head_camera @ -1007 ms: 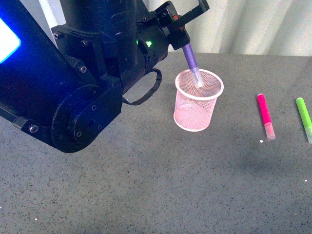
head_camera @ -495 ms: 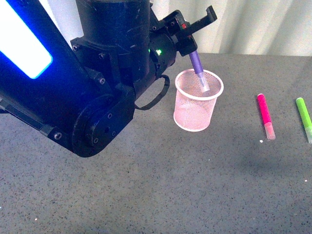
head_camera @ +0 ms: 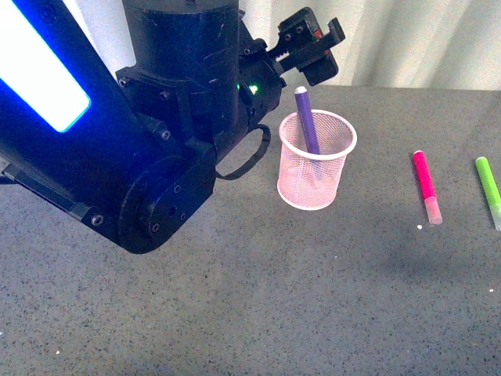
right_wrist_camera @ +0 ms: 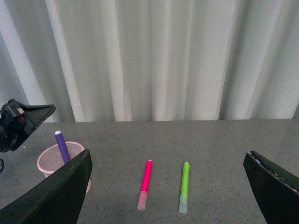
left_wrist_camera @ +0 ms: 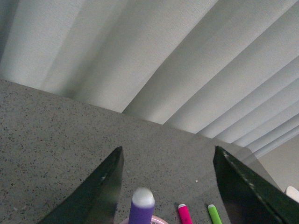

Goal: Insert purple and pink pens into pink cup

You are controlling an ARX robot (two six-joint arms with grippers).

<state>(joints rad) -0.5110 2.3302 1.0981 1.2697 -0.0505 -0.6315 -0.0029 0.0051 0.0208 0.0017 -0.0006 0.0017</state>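
— Standing in the pink cup, is it, the purple pen?

— Yes. It leans a little, with its upper end sticking out above the rim on the far left side, and its lower end shows through the mesh.

— And the left claw?

— Spread wide and pinching nothing. It hangs just above and behind the cup, and the wrist view shows the pen's rounded top below the gap between the two dark fingers, touching neither.

— The pink pen?

— Flat on the grey table, off to the right of the cup and apart from it, clear cap towards the robot. A green pen lies further right, roughly parallel (part of it runs off the front view's edge).

— The right claw?

— Spread too, holding nothing. Its camera looks across the table at both loose pens, the cup and a pale curtain behind.
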